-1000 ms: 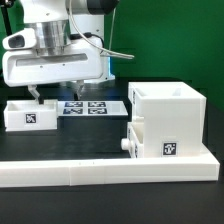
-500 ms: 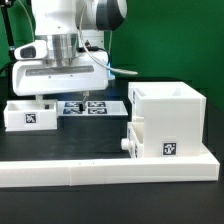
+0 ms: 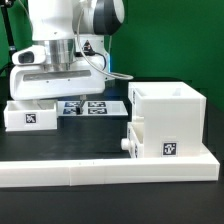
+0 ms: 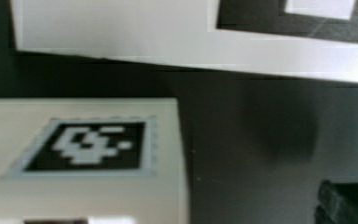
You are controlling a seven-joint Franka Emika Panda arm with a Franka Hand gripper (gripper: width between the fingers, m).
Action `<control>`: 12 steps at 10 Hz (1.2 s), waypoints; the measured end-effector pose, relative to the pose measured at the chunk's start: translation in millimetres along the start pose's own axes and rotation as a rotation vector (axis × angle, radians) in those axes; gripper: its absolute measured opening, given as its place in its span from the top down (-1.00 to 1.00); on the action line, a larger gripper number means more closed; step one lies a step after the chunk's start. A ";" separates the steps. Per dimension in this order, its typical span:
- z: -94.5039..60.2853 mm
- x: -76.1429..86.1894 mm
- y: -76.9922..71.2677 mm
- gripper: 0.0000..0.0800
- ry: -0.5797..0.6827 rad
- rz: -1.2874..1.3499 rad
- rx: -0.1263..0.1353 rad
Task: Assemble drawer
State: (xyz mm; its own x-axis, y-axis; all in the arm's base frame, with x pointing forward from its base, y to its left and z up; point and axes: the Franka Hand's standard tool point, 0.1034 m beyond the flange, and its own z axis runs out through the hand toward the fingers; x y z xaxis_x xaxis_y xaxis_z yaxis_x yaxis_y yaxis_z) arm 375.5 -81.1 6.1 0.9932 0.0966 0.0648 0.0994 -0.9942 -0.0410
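Fingers (image 4: 348, 196) show only as a dark tip at the edge of the wrist view, and in the exterior view one shows below the arm's (image 3: 70, 30) white hand block. So we cannot tell how wide they stand, and we see nothing held between them.

Over the last second the arm has come down. It now hangs low just beside the loose tray (image 3: 28, 115), at the edge of the marker board (image 3: 88, 107). The wrist view agrees: a white face with one tag (image 4: 94, 146) sits close below. We read this as the approach to a grasp on that tray, not yet made.

The shell (image 3: 168, 105) stands well apart at the exterior view's right. A second tray (image 3: 143, 142) seems already seated low in it, its knob (image 3: 127, 145) poking out — so one tray is likely left to fit.

Everything rests on a black worktop (image 3: 90, 140), fenced along the front by a low white L-shaped wall (image 3: 90, 172). Behind is a plain green backdrop (image 3: 170, 40).
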 end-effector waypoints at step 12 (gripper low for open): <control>-0.3 -2.4 7.3 0.90 0.001 0.005 -0.004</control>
State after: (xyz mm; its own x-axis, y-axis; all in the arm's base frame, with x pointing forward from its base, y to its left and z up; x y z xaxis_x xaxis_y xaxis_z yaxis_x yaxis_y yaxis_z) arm 373.8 -88.6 5.9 0.9936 0.0920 0.0654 0.0946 -0.9948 -0.0377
